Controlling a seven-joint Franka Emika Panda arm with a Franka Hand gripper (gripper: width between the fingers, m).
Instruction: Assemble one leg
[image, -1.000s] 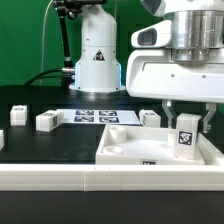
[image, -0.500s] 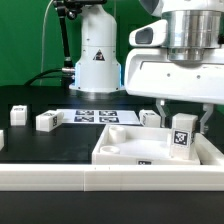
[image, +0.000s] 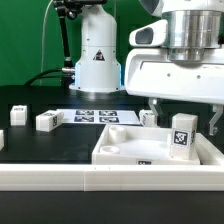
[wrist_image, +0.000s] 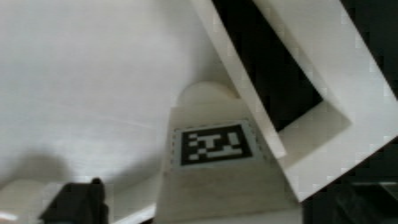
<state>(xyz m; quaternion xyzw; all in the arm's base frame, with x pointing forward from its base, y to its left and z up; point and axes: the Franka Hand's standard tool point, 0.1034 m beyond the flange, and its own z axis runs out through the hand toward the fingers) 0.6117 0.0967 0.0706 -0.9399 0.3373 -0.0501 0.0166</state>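
Note:
The leg (image: 180, 137), a small chunky white block with a black-and-white tag, stands upright in the corner of the large white panel (image: 125, 150) on the exterior view's right. My gripper (image: 183, 118) hangs right over it, open. Its fingers (image: 152, 110) stand apart on either side of the leg and do not touch it. In the wrist view the leg (wrist_image: 217, 145) shows from above with its tag, on the panel (wrist_image: 89, 90). One dark fingertip (wrist_image: 75, 200) is off to its side, with a gap between.
Other tagged white blocks lie on the black table: three on the exterior view's left (image: 19, 114) (image: 48, 121) and one behind the panel (image: 150, 118). The marker board (image: 97, 116) lies mid-table. The arm's white base (image: 97, 55) stands behind. A white rail (image: 100, 180) runs along the front.
The fingers have spread apart from the leg's sides. The leg stays standing on the panel, let go.

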